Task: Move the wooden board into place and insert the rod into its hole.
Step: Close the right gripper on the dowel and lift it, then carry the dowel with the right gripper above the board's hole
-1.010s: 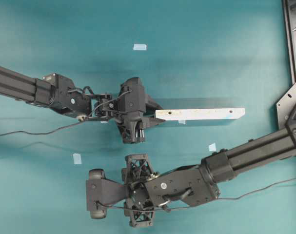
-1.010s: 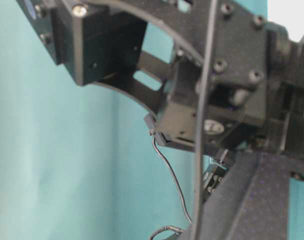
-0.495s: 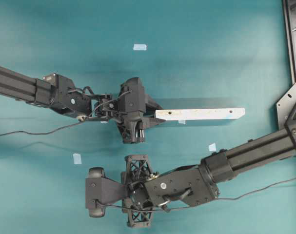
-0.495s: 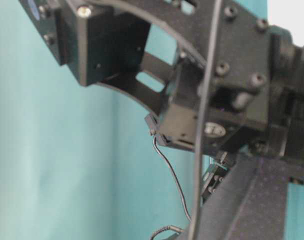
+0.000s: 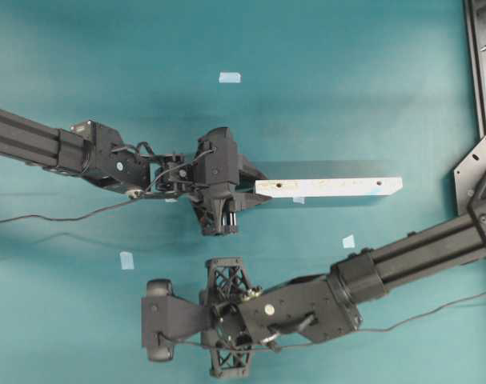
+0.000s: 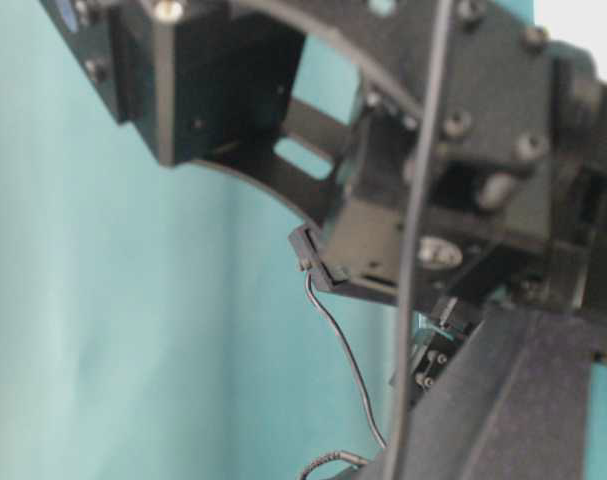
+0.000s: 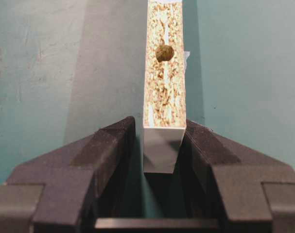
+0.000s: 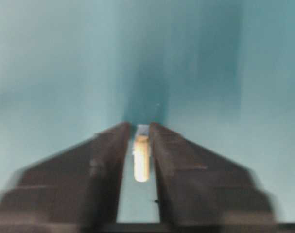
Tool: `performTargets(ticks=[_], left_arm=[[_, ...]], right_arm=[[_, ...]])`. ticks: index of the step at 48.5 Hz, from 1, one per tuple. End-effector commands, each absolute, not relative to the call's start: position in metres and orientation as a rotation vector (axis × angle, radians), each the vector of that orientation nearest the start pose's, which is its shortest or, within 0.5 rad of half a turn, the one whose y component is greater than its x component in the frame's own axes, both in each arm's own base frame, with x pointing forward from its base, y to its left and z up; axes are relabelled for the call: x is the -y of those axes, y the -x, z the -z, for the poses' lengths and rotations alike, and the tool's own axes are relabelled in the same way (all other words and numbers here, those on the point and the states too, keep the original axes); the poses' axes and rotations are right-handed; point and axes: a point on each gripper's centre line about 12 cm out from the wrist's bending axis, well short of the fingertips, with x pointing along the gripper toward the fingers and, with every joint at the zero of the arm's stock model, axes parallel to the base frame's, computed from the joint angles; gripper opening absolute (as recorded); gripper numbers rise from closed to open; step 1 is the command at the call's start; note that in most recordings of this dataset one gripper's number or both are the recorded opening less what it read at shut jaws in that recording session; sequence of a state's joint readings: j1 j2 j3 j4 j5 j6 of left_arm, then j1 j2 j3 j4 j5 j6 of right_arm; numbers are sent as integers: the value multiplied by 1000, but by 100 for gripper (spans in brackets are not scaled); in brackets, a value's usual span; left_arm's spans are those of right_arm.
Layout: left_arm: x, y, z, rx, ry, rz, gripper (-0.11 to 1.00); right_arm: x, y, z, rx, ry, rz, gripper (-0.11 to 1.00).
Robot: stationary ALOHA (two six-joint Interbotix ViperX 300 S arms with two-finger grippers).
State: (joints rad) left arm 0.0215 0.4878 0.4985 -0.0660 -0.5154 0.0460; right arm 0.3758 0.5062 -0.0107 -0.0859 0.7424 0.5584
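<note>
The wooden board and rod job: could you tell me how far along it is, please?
Done: the left pincer grips the wooden board by its end. In hand: the right pincer has closed around the rod. Left: the hole is empty, so insertion remains.

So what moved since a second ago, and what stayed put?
The right arm's wrist and gripper slid a little toward the bottom of the overhead view, away from the wooden board. The rod sits between its fingers now; the earlier pictures don't show it. The left gripper stayed shut on the board's end, and the board and the tape squares didn't move.
</note>
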Motion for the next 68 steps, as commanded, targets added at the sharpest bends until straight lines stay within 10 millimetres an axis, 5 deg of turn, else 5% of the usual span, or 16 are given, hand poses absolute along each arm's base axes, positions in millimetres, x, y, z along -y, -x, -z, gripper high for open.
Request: performTargets(ticks=[1,4,17,39,68], left_arm=[[-15,-467,-70,-443,0,-55,37],[-15,-467,-69,-444,0,-55,37],[-15,-466,-69,-446,2,-55,37],[-14,-466,-68,-447,1,-54,37],[-12,-466,-69,-447,1,-51,36]], right_arm=[[-181,-471,-119,-1211,-173,16,15],[-182,-471,-119,-1212,-169,16,8],[-179,-470,-129,-1197,-148,17,8],[-164,-462,-215,-1023,-92,-7,8],[-125,-431,-271,-701,-88,-83,8]])
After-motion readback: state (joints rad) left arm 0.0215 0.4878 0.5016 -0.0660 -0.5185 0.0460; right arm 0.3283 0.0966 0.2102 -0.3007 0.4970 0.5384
